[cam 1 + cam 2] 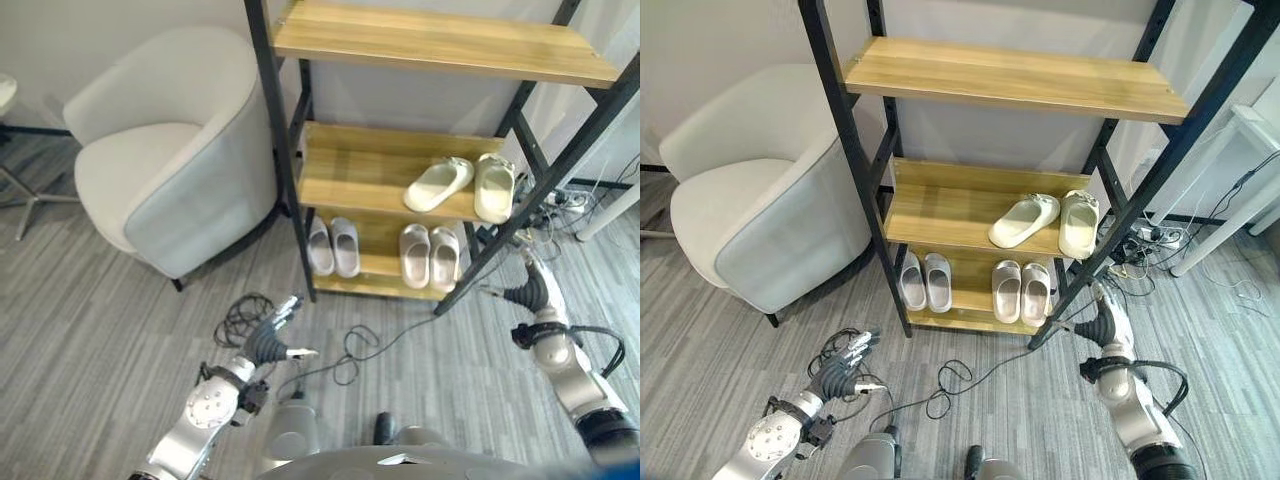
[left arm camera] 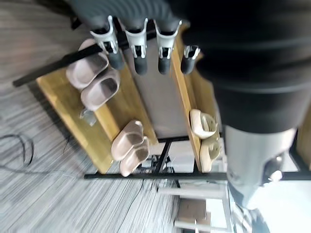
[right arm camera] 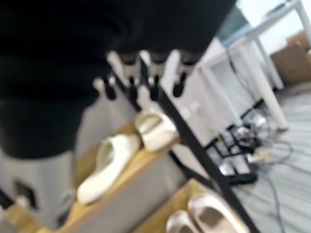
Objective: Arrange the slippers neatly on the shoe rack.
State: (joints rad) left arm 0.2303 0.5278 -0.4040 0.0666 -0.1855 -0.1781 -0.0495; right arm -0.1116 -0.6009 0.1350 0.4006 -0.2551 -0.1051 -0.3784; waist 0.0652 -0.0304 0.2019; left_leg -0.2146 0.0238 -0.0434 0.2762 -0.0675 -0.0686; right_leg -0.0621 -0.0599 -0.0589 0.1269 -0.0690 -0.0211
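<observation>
A black-framed shoe rack [image 1: 390,195] with wooden shelves stands ahead. On its middle shelf lie two cream slippers: one [image 1: 439,184] angled, one [image 1: 494,187] straight beside it. The bottom shelf holds a grey-lilac pair [image 1: 333,246] on the left and a pinkish pair [image 1: 430,256] on the right. My left hand [image 1: 272,338] hovers low over the floor in front of the rack, fingers straight and empty. My right hand [image 1: 530,291] hangs by the rack's right front leg, fingers [image 3: 151,77] straight, holding nothing.
A white-grey armchair [image 1: 170,150] stands left of the rack. Cables [image 1: 350,355] loop on the grey carpet in front of it. A power strip and wires [image 1: 1140,245] lie right of the rack, near a white table leg [image 1: 1215,230]. The top shelf [image 1: 440,42] is bare.
</observation>
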